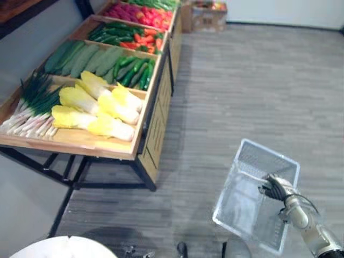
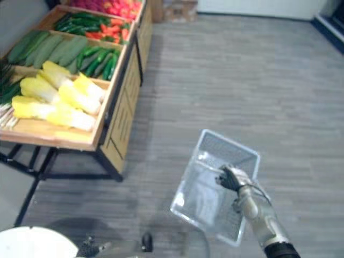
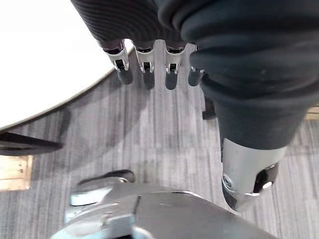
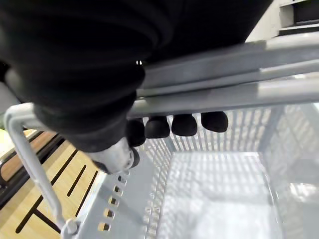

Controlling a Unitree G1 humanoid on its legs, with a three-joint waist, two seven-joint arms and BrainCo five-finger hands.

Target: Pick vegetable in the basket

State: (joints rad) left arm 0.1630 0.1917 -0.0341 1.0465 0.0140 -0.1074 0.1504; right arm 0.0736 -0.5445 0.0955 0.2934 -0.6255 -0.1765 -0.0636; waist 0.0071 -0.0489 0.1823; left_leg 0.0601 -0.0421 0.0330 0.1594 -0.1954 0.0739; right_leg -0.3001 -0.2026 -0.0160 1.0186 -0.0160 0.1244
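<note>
Ahead and to the left, on the wooden stand (image 1: 80, 141), lay the vegetables. The nearest tray held yellow cabbages (image 1: 102, 105) with scallions (image 1: 32, 107) beside them on the far-left side. Cucumbers (image 1: 134, 70) lay one tray further back.

Right hand (image 1: 275, 188): fingers curled round the handle (image 4: 224, 94) of the clear basket (image 1: 252, 204). The basket hung tilted over the floor (image 1: 242, 97) at the robot's right, well apart from the stand. The right wrist view showed no vegetable inside it.

Left hand (image 3: 149, 55): fingers hung relaxed toward the floor, thumb apart, holding nothing.

Key relation: the cabbages lay forward and left of both hands, across the aisle from the basket. Their long axes ran roughly across the tray, leafy yellow ends toward the scallions and pale butts toward the aisle edge. The left hand was free and on the stand's side, so I judged it the picking hand. The right was taken up with carrying.

Judgement on the coming move:
- The left arm would need to rise and reach forward over the tray's near rim.
- A grasp across a cabbage's width, square to its long axis, looked most workable.
- The aisle-side cabbage looked the easiest to reach.
- The basket would then have to come closer, or the cabbage be carried across to it.

Task progress: nothing picked yet.
</note>
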